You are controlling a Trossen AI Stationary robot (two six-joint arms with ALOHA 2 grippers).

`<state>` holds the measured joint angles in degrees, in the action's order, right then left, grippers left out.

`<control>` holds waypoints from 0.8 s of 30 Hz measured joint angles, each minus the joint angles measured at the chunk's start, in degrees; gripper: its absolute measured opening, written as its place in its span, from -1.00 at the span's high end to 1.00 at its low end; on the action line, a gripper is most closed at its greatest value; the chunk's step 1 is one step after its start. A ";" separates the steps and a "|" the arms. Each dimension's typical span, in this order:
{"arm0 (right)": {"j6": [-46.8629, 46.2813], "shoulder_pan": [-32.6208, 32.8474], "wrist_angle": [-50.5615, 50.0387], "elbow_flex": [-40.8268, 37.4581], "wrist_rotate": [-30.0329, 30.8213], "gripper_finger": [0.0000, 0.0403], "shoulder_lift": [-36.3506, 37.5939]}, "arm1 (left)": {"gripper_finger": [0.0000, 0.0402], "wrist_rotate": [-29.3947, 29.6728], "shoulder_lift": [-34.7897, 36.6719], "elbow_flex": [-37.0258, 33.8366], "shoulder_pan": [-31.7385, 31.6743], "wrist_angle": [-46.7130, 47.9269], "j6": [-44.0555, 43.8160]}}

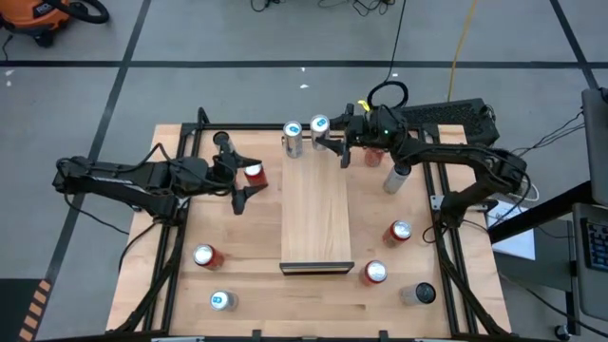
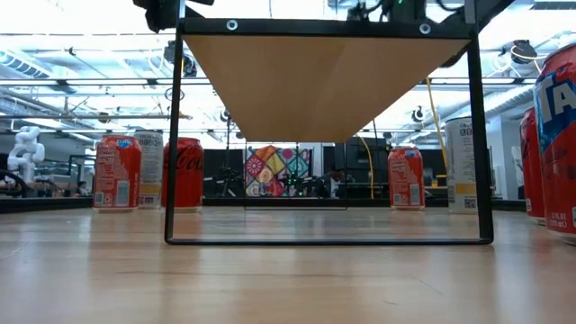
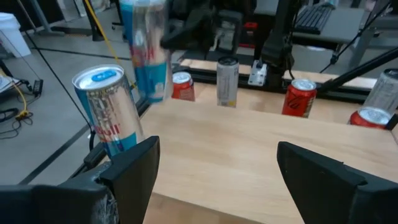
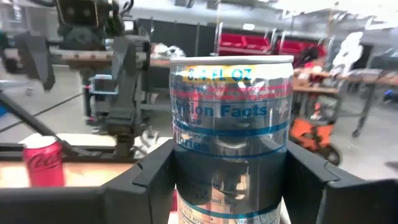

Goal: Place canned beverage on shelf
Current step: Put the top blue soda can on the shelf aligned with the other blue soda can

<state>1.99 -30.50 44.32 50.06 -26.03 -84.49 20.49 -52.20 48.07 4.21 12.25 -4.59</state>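
Your right gripper (image 1: 330, 140) is closed on a silver and blue can (image 4: 231, 124). The can stands up straight between the two jaws and fills the gap. You hold it at the far end of the shelf (image 1: 318, 218). From these views you cannot tell if its bottom is touching the wood or hanging just above it.

Just beside the right jaws is another silver and blue can (image 3: 106, 109). It looks like it stands on that same far end of the shelf, so one can seems to be put away already.

Your left gripper (image 3: 217, 168) has its jaws wide open with nothing between them. It points across the shelf top. A red can (image 1: 254, 174) sits close by those jaws, down on the table.

So this can is nearly done, I think. You need to set it down flat, open the right jaws and pull back without bumping the can next to it.

More cans wait on the table, like the red one (image 1: 206, 255) well away from both jaws.
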 joint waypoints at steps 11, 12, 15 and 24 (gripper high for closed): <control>-1.49 -0.94 3.91 0.02 -2.75 0.00 -3.55 | -0.61 1.70 -0.03 0.00 0.00 -0.08 -1.02; -1.61 -0.94 3.90 0.02 -2.75 0.00 -3.54 | -0.61 1.87 -0.03 0.00 0.00 -0.31 -1.02; -1.71 -0.94 3.18 0.02 -2.77 0.00 -3.62 | -0.61 2.30 -0.03 0.00 0.00 -1.02 -0.82; -1.76 -0.81 3.05 0.02 -2.60 0.00 -3.62 | -0.61 2.56 -0.03 0.01 0.00 -1.29 -0.53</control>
<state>0.23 -31.31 47.37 50.09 -28.62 -88.12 23.05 -52.23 48.09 4.21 10.96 -5.13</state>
